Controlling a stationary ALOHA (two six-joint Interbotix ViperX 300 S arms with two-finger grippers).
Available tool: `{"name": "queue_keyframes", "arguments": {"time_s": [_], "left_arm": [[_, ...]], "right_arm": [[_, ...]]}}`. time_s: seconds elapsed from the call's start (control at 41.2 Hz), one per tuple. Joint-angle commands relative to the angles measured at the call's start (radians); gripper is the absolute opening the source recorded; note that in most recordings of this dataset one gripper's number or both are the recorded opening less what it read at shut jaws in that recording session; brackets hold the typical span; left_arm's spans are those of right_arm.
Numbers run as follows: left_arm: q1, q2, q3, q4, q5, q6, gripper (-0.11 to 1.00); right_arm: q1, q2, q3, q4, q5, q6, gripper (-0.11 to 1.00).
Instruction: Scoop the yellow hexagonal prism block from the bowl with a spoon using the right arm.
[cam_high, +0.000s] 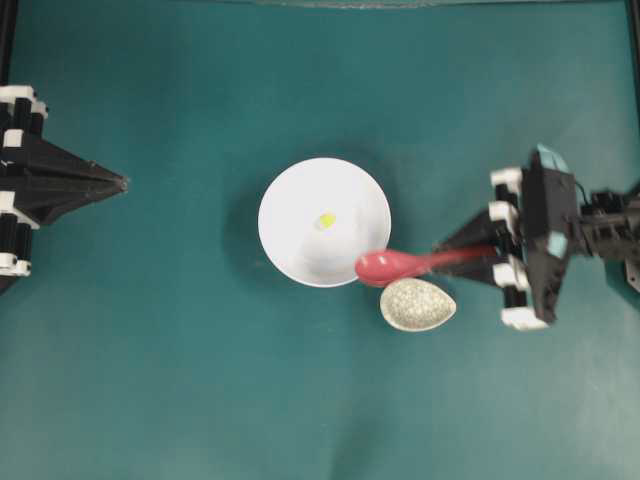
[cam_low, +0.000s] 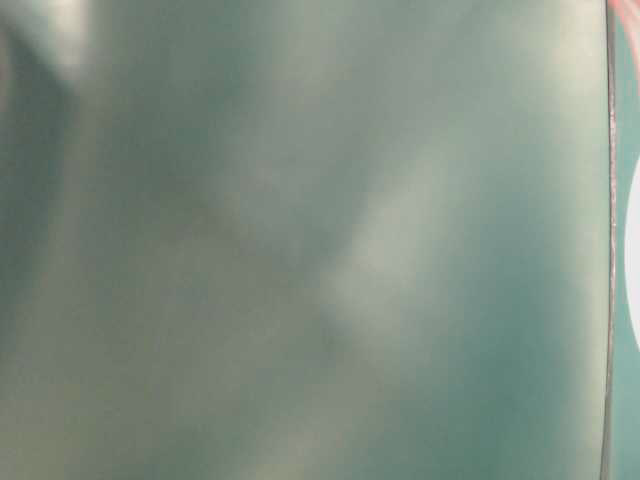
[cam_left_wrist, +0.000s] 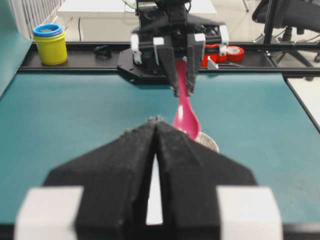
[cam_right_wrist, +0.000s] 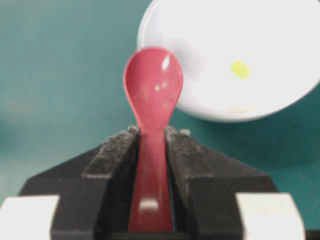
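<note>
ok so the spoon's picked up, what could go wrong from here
The block is tiny next to the spoon's scoop and sits near the middle of the glossy bowl, so it may skid away rather than ride in.
The right end effector grips only the handle, so pressing on the bowl could twist the spoon in the grip.
The speckled dish lies just beside the spoon's path; a low sweep could knock it.

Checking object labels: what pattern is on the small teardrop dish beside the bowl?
Grey-white speckles on the small teardrop-shaped dish, clearest in the overhead view.
</note>
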Motion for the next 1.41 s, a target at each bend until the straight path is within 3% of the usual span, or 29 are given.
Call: {"name": "queue_keyframes", "arguments": {"time_s": [0.0,0.339,0.727,1.043,1.382], "left_arm": [[0.002,0.009,-0.017,0.003,-0.002,0.002,-0.01],[0.002,0.005,-0.017,0.003,0.014,0.005,-0.01],[0.002,0.003,-0.017,0.003,0.015,0.005,-0.01],[0.002,0.003,-0.018,0.003,0.015,0.005,-0.01],[0.002,0.003,-0.017,0.005,0.015,0.005,-0.01]], "right_arm": [[-0.066,-0.003,-0.084,-0.003,0.121,-0.011,0.23],[-0.233,0.097,-0.298,-0.021,0.494,-0.005,0.23],[-0.298,0.268,-0.495,-0.086,0.738,0.003,0.23],[-0.301,0.331,-0.543,-0.213,0.801,0.114,0.23],[-0.293,0.368,-0.545,-0.227,0.778,0.12,0.23]]}}
